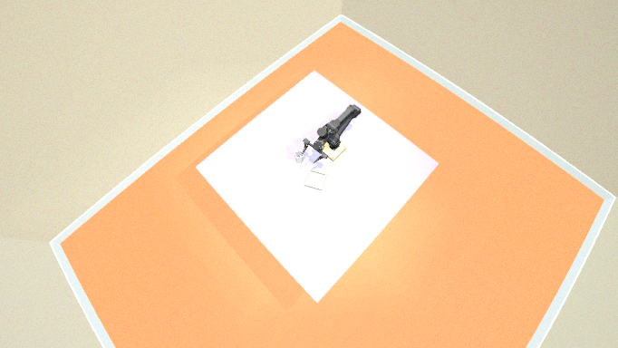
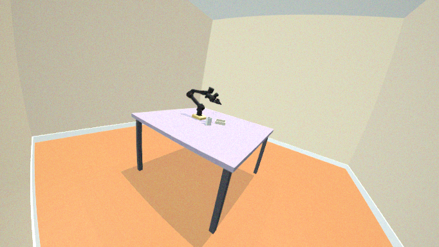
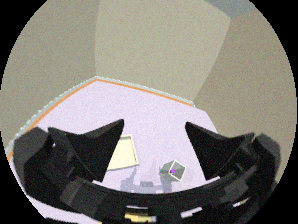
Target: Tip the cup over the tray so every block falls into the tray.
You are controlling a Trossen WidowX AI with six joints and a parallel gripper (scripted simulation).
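Exterior view: big item is the table (image 1: 317,227) (image 2: 206,138) (image 3: 165,120), pale lilac top on dark legs, standing on an orange floor (image 1: 476,227) (image 2: 96,199). Beige walls (image 1: 136,91) (image 2: 273,64) (image 3: 150,45) around it, with pale skirting (image 1: 195,122) (image 2: 84,128) along the floor edge.

Next down: black arm (image 1: 346,119) (image 2: 195,100), mounted on a yellow base plate (image 1: 335,157) (image 2: 195,116) on the table. It is bent over, forearm raised, front end angled down. Gripper (image 1: 314,151) (image 2: 220,103) (image 3: 155,124) is up in the air above the table, fingers spread wide, nothing between them. It touches neither cup nor tray.

Tray (image 1: 315,180) (image 2: 220,122) (image 3: 123,152): shallow, square, cream, low rim, flat on the table. Wrist view has one finger covering part of it. No block visible in the part that shows.

Smallest: cup (image 1: 299,158) (image 2: 208,121) (image 3: 173,171), grey-white, squarish mouth, upright on the table, near the tray but apart from it. Purple block (image 3: 172,171) shows inside; can't count the rest.

Obstructions: none seen standing between cup and tray. Base plate is near both, apart from them. Shadows of arm and gripper fall on the tabletop around the cup.
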